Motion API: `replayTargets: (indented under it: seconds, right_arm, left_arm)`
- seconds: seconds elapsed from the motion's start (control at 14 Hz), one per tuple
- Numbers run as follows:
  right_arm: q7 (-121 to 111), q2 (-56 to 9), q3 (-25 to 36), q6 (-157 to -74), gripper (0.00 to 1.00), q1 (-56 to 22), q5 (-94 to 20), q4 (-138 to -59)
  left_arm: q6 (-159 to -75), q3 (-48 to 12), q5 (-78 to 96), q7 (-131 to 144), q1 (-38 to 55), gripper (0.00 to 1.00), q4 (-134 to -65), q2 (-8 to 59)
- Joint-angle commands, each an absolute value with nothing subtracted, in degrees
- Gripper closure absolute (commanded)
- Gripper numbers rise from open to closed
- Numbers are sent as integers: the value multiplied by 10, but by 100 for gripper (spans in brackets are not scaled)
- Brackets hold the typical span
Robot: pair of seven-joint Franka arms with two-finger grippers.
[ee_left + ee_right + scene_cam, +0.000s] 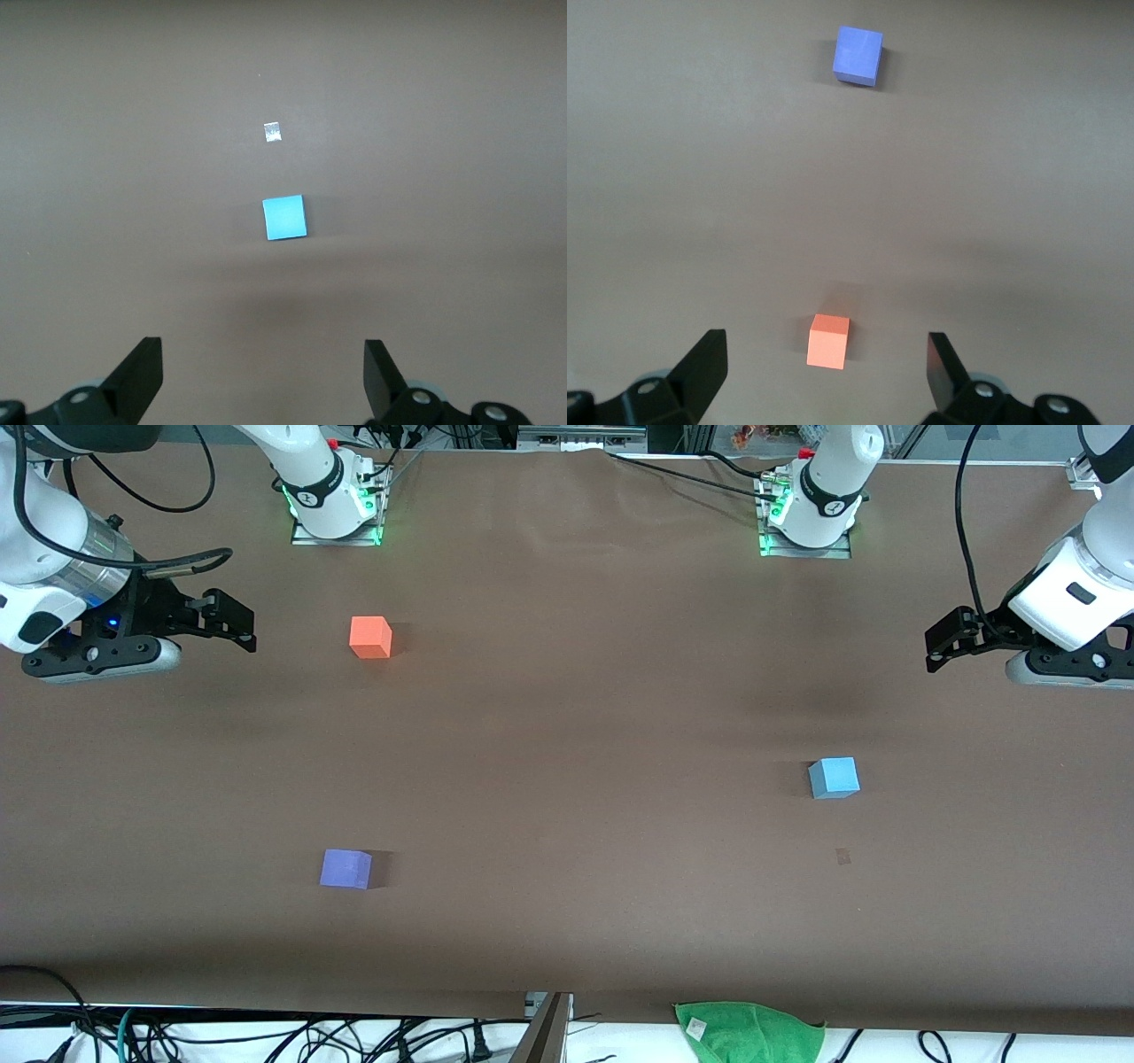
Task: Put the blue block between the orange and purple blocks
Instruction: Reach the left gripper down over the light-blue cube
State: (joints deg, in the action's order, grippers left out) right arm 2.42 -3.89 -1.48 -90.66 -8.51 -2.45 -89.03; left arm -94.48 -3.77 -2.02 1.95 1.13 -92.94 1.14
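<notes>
The light sky-blue block lies on the brown table toward the left arm's end; it also shows in the left wrist view. The orange block lies toward the right arm's end, and the purple block lies nearer the front camera than it. Both show in the right wrist view, orange and purple. My left gripper is open and empty, up above the table's edge at its own end. My right gripper is open and empty, up beside the orange block.
A small pale mark is on the table nearer the front camera than the blue block. A green cloth lies at the table's near edge. The arm bases stand at the back.
</notes>
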Motion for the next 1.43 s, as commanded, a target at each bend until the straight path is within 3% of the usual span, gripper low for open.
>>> replayTargets:
  seconds: [0.0, 0.71, 1.0, 1.36]
  right_arm:
    - [29, -37, -17, -905, 1, -87, -18, -882]
    - [30, -37, -18, -905, 1, -88, -21, -882]
    - [31, -36, -18, -906, 1, -94, -21, -882]
    - [30, -38, -15, -906, 1, -93, -21, -883]
  left_arm:
    - [-931, -36, -7, 11, 14, 0, -911, 18]
    - [-873, -36, -1, 8, 9, 0, -912, 45]
    - [-862, -36, -1, 5, 8, 0, -918, 112]
    - [-1042, -35, 1, 7, -6, 0, -920, 233]
